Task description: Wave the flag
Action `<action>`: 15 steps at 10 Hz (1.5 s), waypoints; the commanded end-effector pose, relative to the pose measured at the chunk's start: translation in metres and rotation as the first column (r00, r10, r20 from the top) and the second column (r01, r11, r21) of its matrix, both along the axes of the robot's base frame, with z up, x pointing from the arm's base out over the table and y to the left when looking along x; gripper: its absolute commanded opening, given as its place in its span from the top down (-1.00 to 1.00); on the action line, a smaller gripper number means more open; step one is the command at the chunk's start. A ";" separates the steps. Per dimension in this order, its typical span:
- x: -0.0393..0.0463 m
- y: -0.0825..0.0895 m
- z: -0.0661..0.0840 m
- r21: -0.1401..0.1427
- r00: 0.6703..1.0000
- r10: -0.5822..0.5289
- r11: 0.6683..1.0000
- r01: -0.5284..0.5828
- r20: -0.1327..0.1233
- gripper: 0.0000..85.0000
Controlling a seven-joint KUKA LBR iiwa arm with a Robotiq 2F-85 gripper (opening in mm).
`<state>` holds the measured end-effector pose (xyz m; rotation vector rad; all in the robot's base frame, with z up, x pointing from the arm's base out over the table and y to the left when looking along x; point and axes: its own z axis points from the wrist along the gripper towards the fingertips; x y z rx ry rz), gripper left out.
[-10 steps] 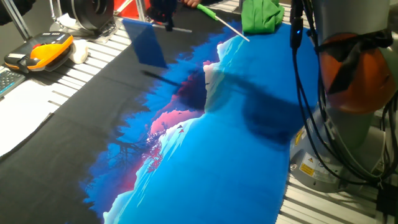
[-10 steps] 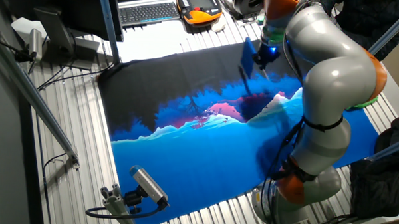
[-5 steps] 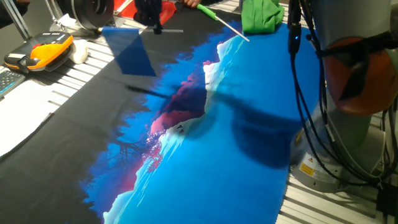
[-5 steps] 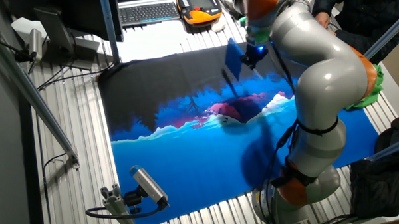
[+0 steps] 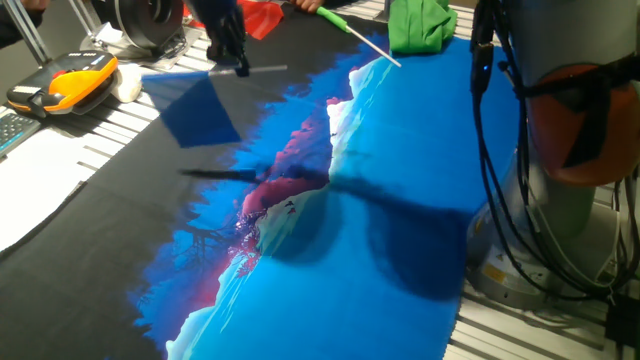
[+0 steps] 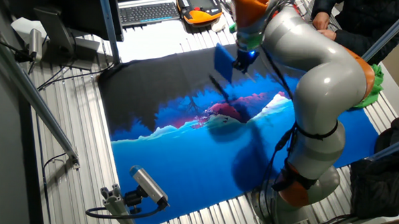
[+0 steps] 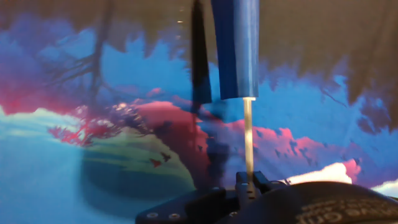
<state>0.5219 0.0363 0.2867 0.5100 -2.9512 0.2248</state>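
The flag is sweeping further toward the surface's black end in one fixed view, so carrying is underway. In the other, it is hanging airborne. In the hand view, the end effector is clamping its stick.

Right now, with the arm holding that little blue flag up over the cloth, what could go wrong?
1. The end effector pinches the thin stick partway along, so a fast swing might let the flag slip or twist loose.
2. A red flag and a green flag lie at the table's far edge; a wide sweep could knock them.
3. Dropping lower might drag the flag across the tablecloth.
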 end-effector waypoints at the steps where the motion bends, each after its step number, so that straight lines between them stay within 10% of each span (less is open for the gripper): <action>1: -0.0009 0.002 -0.001 0.003 0.998 0.067 0.998 -0.067 -0.001 1.00; 6: -0.0049 0.012 0.001 -0.023 0.984 -0.178 0.984 0.177 -0.016 1.00; 9: -0.0045 0.012 0.000 -0.035 0.970 -0.243 0.970 0.242 -0.012 0.20; 12: -0.0034 0.012 0.000 -0.028 0.965 -0.262 0.965 0.262 -0.018 0.20; 15: -0.0033 0.011 0.001 0.020 0.919 -0.394 0.919 0.394 -0.020 1.00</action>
